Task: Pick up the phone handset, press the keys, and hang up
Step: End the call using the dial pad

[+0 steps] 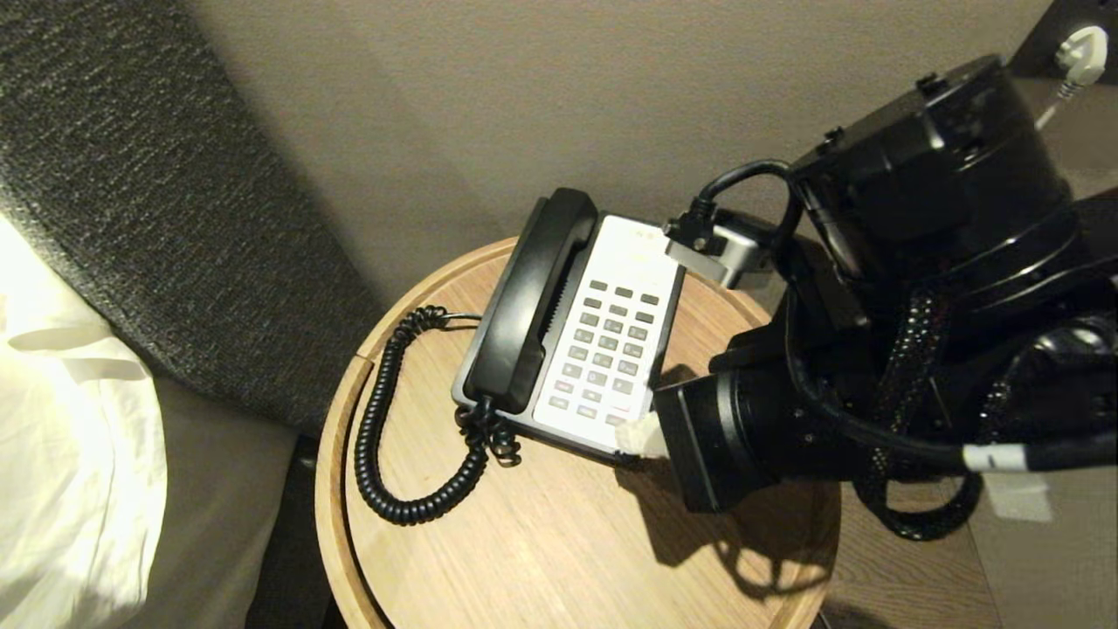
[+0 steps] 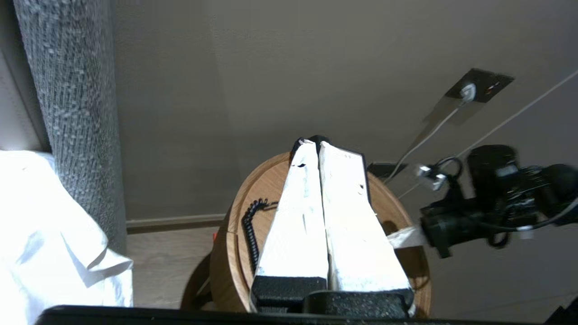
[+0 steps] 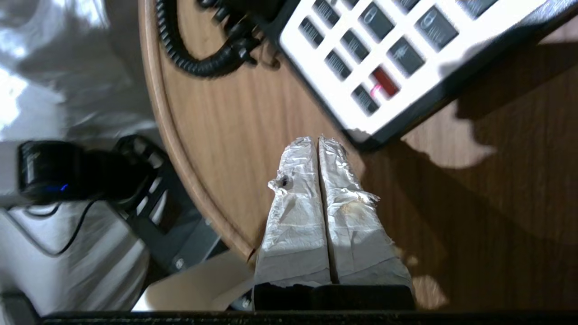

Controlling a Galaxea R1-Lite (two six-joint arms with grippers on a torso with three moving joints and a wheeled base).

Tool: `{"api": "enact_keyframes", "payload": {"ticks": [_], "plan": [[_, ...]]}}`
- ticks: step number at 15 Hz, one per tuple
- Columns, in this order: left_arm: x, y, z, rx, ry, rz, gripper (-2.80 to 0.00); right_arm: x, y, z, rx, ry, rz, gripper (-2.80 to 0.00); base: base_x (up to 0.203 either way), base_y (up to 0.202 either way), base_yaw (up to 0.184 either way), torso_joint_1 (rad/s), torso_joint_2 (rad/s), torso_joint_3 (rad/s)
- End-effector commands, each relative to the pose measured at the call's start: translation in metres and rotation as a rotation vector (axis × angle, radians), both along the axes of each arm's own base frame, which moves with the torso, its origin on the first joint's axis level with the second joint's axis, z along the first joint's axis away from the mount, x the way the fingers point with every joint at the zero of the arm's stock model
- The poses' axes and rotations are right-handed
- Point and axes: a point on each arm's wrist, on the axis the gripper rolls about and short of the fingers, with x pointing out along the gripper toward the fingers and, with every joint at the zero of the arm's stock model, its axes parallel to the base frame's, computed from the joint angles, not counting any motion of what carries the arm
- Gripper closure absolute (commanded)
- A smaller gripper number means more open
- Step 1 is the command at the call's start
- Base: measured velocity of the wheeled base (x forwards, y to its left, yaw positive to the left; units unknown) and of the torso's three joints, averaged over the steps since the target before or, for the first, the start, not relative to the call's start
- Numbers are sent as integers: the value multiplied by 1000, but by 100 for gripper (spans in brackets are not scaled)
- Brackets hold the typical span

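The black phone handset [image 1: 528,301] lies in its cradle on the left side of the black-and-white phone base [image 1: 631,262]. Its coiled cord [image 1: 384,437] loops over the round wooden table [image 1: 559,542]. My right gripper [image 1: 642,434] is shut and empty, its white-wrapped tips just off the base's near right corner, close to the lowest row of grey keys [image 1: 607,349]. In the right wrist view the right gripper [image 3: 319,141] sits right before that corner, near a red key [image 3: 384,81]. My left gripper [image 2: 314,143] is shut and empty, held back above the table and outside the head view.
A bed with white linen [image 1: 70,419] and a grey upholstered headboard [image 1: 131,175] stand left of the table. A beige wall rises behind, with a socket and white plug [image 1: 1081,48] at the upper right. The table's rim [image 3: 167,122] passes close beside the right gripper.
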Motion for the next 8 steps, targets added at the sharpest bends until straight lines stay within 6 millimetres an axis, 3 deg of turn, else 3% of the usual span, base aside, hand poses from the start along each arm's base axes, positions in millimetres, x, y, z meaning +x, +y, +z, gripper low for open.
{"api": "enact_keyframes", "payload": {"ticks": [1, 8], "plan": [[1, 0, 0, 1, 3, 0, 0, 9, 6, -7, -9, 0, -16, 0, 0, 0, 0, 0, 0, 0], [0, 0, -1, -1, 4, -4, 0, 27, 2, -12, -46, -38, -32, 0, 0, 0, 0, 0, 0, 0]]}}
